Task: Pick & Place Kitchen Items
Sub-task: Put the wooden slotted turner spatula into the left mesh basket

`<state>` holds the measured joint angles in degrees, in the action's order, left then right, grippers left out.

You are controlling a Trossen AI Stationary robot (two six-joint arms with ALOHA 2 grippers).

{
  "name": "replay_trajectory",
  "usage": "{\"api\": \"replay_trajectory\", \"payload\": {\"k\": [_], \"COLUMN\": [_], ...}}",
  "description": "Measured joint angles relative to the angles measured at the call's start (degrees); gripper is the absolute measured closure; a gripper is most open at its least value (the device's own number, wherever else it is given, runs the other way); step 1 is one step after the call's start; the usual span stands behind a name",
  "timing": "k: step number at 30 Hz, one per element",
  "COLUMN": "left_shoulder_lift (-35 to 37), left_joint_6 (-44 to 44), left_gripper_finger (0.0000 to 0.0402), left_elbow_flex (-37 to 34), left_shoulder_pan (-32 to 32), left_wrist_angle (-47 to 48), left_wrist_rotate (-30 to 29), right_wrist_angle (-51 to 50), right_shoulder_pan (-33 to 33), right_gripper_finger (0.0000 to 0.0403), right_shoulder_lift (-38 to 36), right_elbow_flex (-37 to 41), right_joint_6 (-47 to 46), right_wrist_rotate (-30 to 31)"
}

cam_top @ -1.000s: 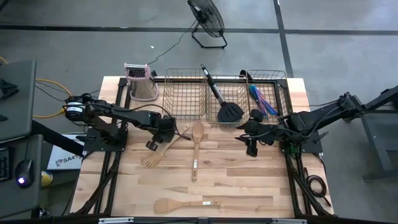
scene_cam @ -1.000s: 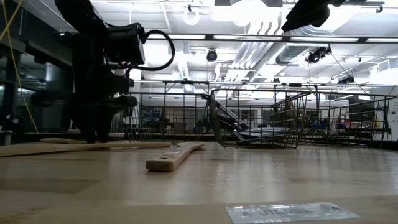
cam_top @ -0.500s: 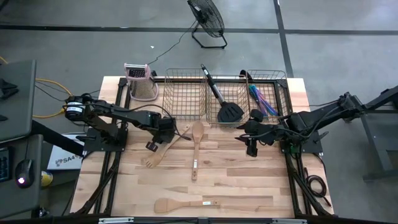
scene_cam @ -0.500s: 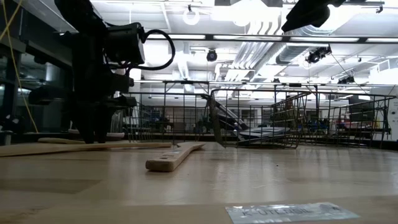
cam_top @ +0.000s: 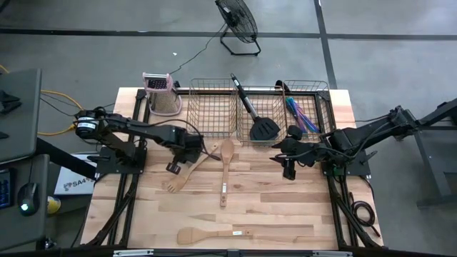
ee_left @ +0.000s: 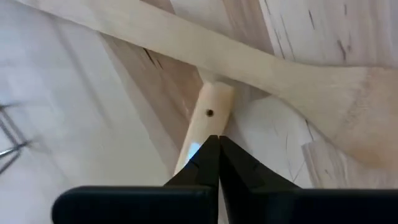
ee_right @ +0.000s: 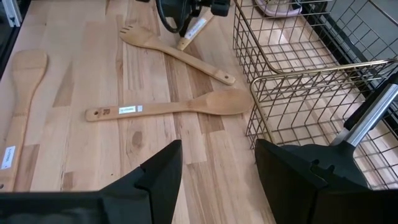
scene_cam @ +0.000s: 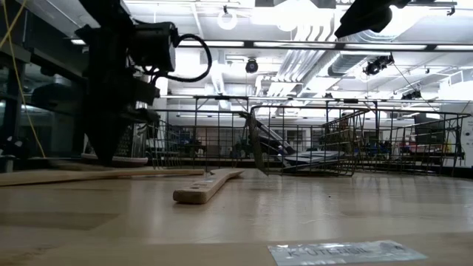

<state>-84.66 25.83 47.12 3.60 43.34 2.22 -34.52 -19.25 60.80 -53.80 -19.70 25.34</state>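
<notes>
Left gripper (cam_top: 173, 166) clamped shut on wooden utensil handle (ee_left: 205, 121), beside wire basket (cam_top: 214, 107). Grasp step; next, lift clear toward basket.

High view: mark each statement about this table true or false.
1. The black spatula lies in a wire basket. True.
2. The right end effector is shut on the wooden spoon. False: it is open, holds nothing and is apart from the spoon, which lies on the table.
3. The left end effector is shut. True.
4. The grater stands inside a basket. False: it stands on the table, outside the baskets.
</notes>
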Motion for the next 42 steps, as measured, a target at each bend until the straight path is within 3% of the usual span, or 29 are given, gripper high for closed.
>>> {"api": "replay_trajectory", "payload": {"k": [7, 13, 23, 26, 36, 42], "left_shoulder_lift": [0.0, 0.0, 0.1, 0.1, -2.8, -6.4], "left_joint_6": [-0.7, 3.5, 13.0, 15.7, 16.4, 16.4], "left_gripper_finger": [0.0399, 0.0370, 0.0205, 0.0176, 0.0168, 0.0206], "left_elbow_flex": [0.9, 0.9, -1.1, -1.7, -4.7, -4.6], "left_shoulder_pan": [0.0, 0.0, 0.0, 0.1, 0.2, 0.2], "left_wrist_angle": [1.3, 5.7, 3.3, 0.5, -4.0, -3.0], "left_wrist_rotate": [-1.9, -3.9, -4.6, -6.8, -3.5, -1.3], "right_wrist_angle": [0.0, -0.1, -0.2, -0.2, 0.0, 0.0], "right_shoulder_pan": [0.0, 0.0, 0.0, 0.0, 0.0, 0.0], "right_gripper_finger": [0.0208, 0.0208, 0.0208, 0.0208, 0.0208, 0.0208], "right_shoulder_lift": [0.0, 0.0, 0.0, 0.0, 0.0, 0.0], "right_elbow_flex": [0.0, 0.0, 0.0, 0.0, 0.0, 0.0], "right_joint_6": [-0.2, -0.2, -0.2, -0.2, -0.2, -0.6], "right_wrist_rotate": [-0.3, -0.4, -0.4, -0.4, -0.4, -0.4]}}
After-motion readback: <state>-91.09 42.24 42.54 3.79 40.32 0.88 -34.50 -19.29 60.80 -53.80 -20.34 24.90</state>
